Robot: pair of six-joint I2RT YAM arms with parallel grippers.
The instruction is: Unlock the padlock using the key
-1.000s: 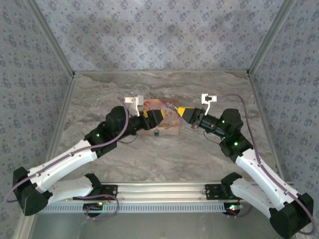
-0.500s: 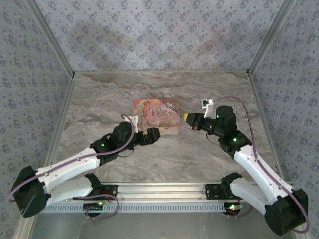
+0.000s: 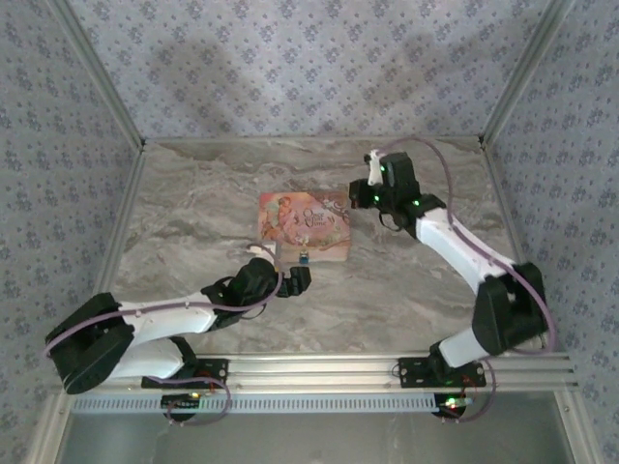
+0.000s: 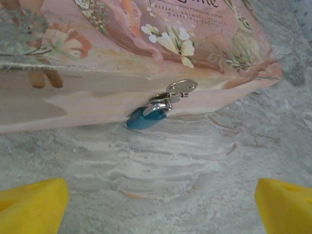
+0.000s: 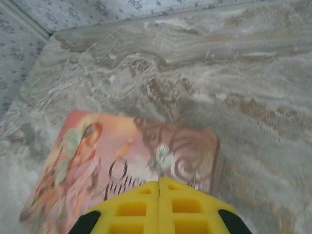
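The tiny blue padlock point(image 3: 303, 258) point(image 4: 145, 118) hangs at the near edge of the flat pink box point(image 3: 303, 222) point(image 4: 97, 58) point(image 5: 97, 161). Its silvery shackle point(image 4: 163, 100) is linked to a round metal tab. My left gripper point(image 3: 298, 280) point(image 4: 158, 207) hovers low over the table just short of the lock, open, with only marble between its yellow fingertips point(image 4: 31, 204). My right gripper point(image 3: 360, 196) point(image 5: 159, 187) hovers over the box's far right corner with its yellow pads point(image 5: 131, 209) pressed shut. I cannot make out a key; a thin blurred line shows at the pad seam.
Marble tabletop point(image 3: 406, 290) inside patterned walls point(image 3: 309, 68) with metal corner posts. The table's back edge point(image 5: 195, 19) runs behind the box. The right arm's purple cable point(image 3: 440, 179) loops above its wrist.
The left gripper has pulled back off the box toward the near edge and now stands open. The right arm has swung down and back from the box's right side. The box is uncovered.
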